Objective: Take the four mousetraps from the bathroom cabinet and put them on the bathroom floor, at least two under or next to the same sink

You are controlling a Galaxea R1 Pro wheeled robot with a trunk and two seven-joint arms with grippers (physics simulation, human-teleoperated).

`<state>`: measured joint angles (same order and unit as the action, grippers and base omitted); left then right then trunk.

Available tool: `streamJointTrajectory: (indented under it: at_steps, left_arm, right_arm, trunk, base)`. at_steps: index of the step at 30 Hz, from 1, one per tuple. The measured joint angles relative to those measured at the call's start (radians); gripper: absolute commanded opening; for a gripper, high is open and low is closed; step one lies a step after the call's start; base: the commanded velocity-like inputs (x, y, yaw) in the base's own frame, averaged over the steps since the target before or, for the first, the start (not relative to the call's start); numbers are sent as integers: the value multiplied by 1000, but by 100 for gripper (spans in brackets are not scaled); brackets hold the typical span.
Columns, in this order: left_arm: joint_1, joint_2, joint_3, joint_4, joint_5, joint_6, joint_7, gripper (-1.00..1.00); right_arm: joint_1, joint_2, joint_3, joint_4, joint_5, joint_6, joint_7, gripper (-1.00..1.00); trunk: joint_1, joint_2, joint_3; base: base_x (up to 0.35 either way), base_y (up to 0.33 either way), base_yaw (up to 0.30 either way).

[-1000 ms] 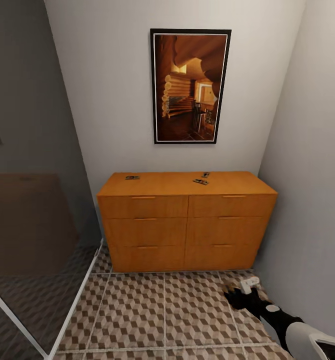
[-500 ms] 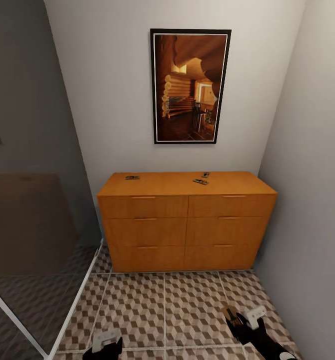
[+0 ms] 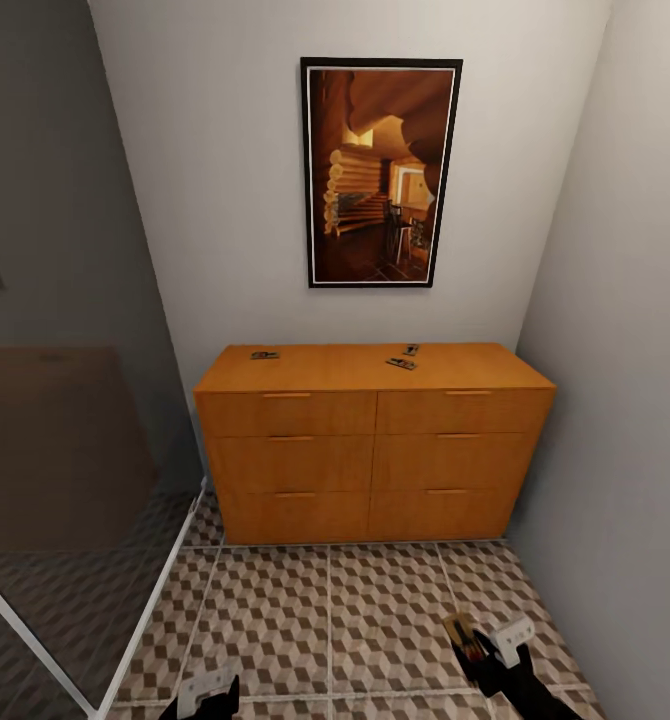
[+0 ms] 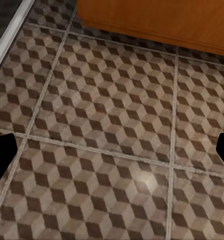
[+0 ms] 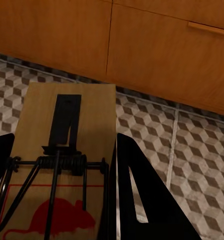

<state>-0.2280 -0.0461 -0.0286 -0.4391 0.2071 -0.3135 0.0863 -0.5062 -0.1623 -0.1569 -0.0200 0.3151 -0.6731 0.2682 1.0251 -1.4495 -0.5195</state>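
The orange-brown cabinet [image 3: 375, 450] stands against the back wall. On its top lie three mousetraps: one at the left [image 3: 265, 355] and two close together at the right [image 3: 402, 363], [image 3: 410, 350]. Low at the head view's right, my right gripper [image 3: 483, 642] is shut on another mousetrap [image 3: 462, 630] over the cube-patterned bathroom floor [image 3: 375, 620]. In the right wrist view this wooden trap [image 5: 66, 150] sits between the black fingers [image 5: 137, 200], facing the cabinet's drawers [image 5: 157, 45]. My left gripper [image 3: 207, 690] [image 4: 112, 150] is open above bare tiles [image 4: 112, 100]. The bathroom sink is out of view.
A glass shower partition [image 3: 65, 400] with a white bottom frame [image 3: 55, 640] runs along the left. A grey wall [image 3: 625, 400] closes the right side. A framed picture [image 3: 380, 172] hangs above the cabinet. Tiled floor lies between me and the drawers.
My right arm has drawn back toward the lower edge of the head view, still holding the mousetrap. My left gripper has come into view at the lower left.
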Motion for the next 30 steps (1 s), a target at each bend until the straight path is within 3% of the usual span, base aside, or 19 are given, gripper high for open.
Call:
streamJointTrajectory:
  at_steps: [30]
  left_arm:
    - [0, 0, 1, 26, 0, -10, 0, 100]
  right_arm:
    - [14, 0, 0, 0, -2, -2, 0, -100]
  trunk:
    - [0, 0, 0]
  base:
    - [0, 0, 0]
